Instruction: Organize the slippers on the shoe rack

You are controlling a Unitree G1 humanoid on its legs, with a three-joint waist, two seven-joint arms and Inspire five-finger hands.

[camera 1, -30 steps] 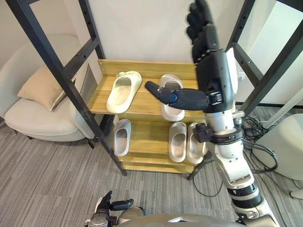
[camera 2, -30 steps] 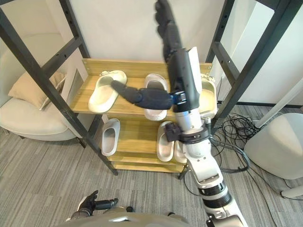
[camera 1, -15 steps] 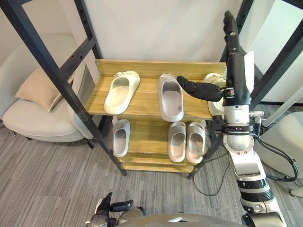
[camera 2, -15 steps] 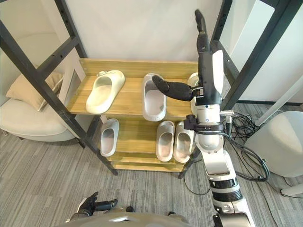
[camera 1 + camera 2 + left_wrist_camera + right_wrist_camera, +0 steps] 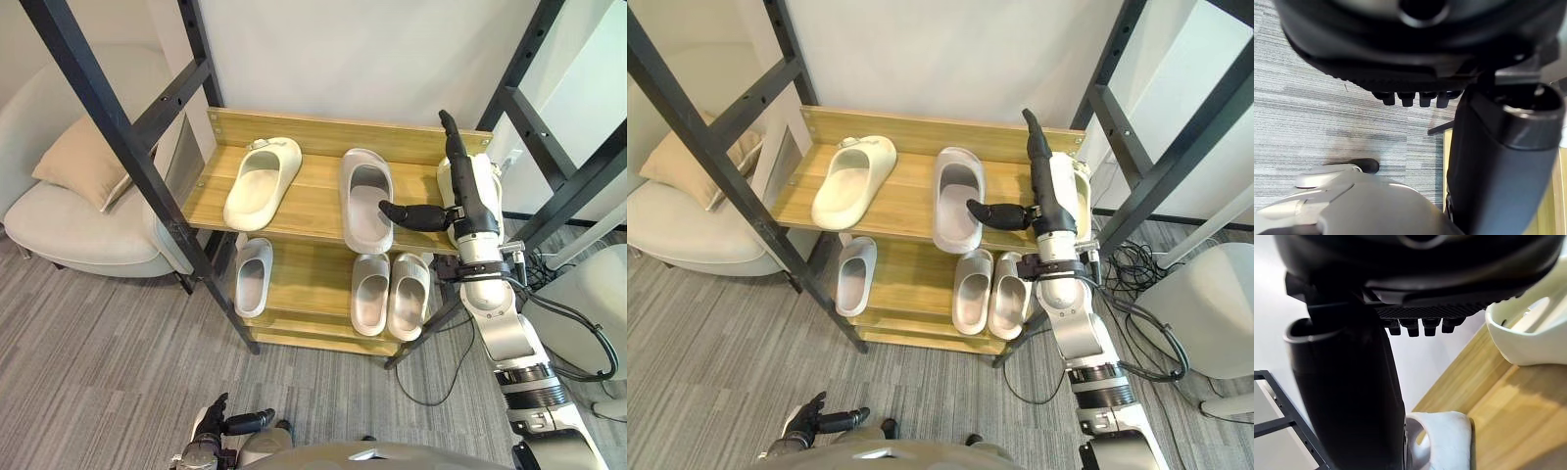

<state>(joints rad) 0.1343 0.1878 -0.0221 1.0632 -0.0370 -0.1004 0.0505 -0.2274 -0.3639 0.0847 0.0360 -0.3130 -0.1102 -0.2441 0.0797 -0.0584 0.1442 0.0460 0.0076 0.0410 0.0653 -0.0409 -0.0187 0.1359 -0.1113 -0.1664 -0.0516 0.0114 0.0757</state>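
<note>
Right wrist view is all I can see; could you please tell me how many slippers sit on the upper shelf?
Observer: Three: a cream slipper at the left, a grey slipper in the middle, and a second cream slipper partly hidden by the right hand.
Operator: And below?
Observer: The lower shelf holds a single grey slipper at the left and a pair of grey slippers at the right.

Shoe rack (image 5: 313, 208), top shelf: left slipper (image 5: 261, 182), middle slipper (image 5: 365, 200), right-end slipper (image 5: 1080, 194), with the right hand (image 5: 1046, 196) just in front of it. Lower shelf: single slipper (image 5: 253, 277) on the left, pair of slippers (image 5: 370, 293) side by side on the right. Armchair (image 5: 69, 230) stands left of the rack, with a cushion (image 5: 83, 162) on it.
</note>
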